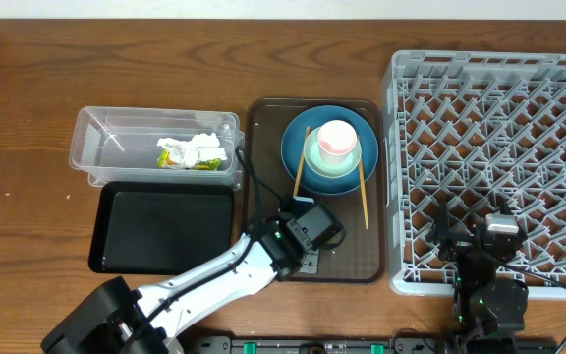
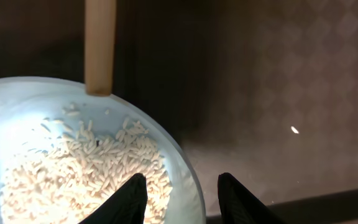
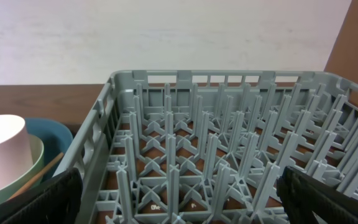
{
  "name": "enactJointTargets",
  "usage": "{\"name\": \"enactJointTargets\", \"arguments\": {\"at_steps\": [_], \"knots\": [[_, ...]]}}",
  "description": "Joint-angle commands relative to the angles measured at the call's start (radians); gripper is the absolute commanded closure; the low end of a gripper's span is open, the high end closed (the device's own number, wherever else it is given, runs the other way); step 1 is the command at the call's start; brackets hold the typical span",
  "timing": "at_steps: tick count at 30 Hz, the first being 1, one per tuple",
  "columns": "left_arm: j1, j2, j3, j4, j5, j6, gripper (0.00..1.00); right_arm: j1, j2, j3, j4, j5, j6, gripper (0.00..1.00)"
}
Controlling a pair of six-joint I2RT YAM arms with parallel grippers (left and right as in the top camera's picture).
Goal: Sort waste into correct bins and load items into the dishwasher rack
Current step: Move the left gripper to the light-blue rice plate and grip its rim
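Observation:
My left gripper point(image 2: 184, 180) is open, its jaws straddling the right rim of the small light-blue bowl point(image 2: 185, 155): one finger over the rice grains point(image 2: 86, 168), the other outside. Overhead, the left gripper point(image 1: 312, 231) hides that bowl at the brown tray's front. A white-pink cup point(image 1: 336, 138) sits in the pale-green bowl point(image 1: 347, 172) on the dark-blue plate point(image 1: 298, 147), a chopstick point(image 1: 301, 167) on one side and another chopstick point(image 1: 363, 197) on the other. The napkin point(image 1: 193, 147) and wrapper point(image 1: 180, 159) lie in the clear tub point(image 1: 91, 147). My right gripper point(image 3: 179, 199) hangs open over the rack point(image 1: 499, 147).
The black tray point(image 1: 165, 231) lies in front of the tub, left of the brown serving tray point(image 1: 263, 147). One stray grain point(image 2: 294, 130) lies on the brown tray right of the bowl. A chopstick end point(image 2: 100, 43) reaches the bowl's far rim.

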Motion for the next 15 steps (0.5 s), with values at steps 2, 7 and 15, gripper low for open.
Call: {"name": "enactJointTargets", "arguments": {"at_steps": [2,7,15], "knots": [[-0.003,0.006,-0.031,0.018,-0.070,-0.013,0.60,0.011,0.000,-0.004,-0.001,0.000,0.010,0.01],[-0.003,0.006,-0.031,0.019,-0.107,-0.013,0.59,0.011,0.000,-0.004,-0.001,0.000,0.010,0.01],[-0.003,0.006,-0.031,0.018,-0.105,-0.014,0.59,0.011,0.000,-0.004,-0.002,0.000,0.010,0.01]]}}
